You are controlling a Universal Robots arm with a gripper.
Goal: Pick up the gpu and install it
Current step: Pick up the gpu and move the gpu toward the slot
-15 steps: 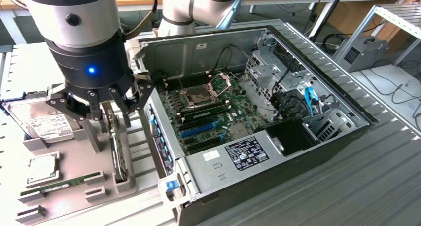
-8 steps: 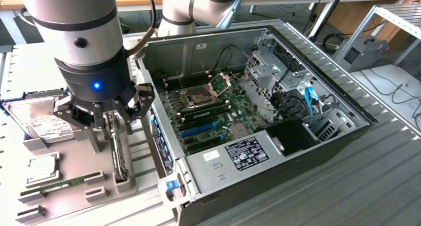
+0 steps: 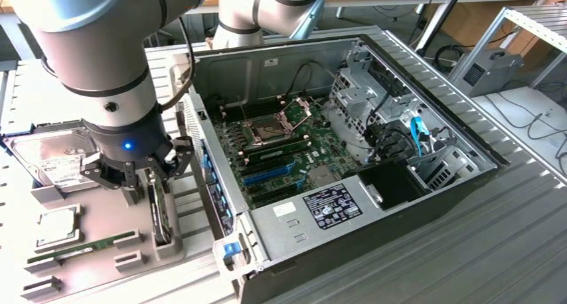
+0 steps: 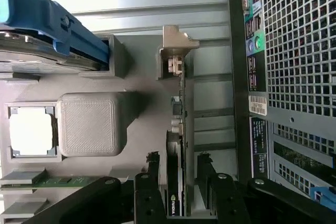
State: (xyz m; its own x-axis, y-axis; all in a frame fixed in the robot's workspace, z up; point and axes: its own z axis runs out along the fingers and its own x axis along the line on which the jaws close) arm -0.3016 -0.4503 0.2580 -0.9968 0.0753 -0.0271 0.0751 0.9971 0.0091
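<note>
The gpu (image 3: pixel 161 214) stands on its edge in a slot of the grey fixture (image 3: pixel 168 247), to the exterior view's left of the open computer case (image 3: pixel 416 184). In the wrist view the gpu (image 4: pixel 179 124) appears as a thin black edge ending in a silver bracket (image 4: pixel 175 45). My gripper (image 3: pixel 147 176) hangs directly over the card. It is open, and its black fingers (image 4: pixel 152 179) stand on either side of the card's near end with a gap to the card; gripper (image 4: pixel 176 182).
The motherboard (image 3: pixel 283 148) lies in the case with blue slots (image 3: pixel 265 176). On the fixture are a hard drive (image 3: pixel 55 159), a processor (image 3: pixel 57 227) and a green memory stick (image 3: pixel 84 247). The case's rear grille (image 4: pixel 294 66) is close beside the card.
</note>
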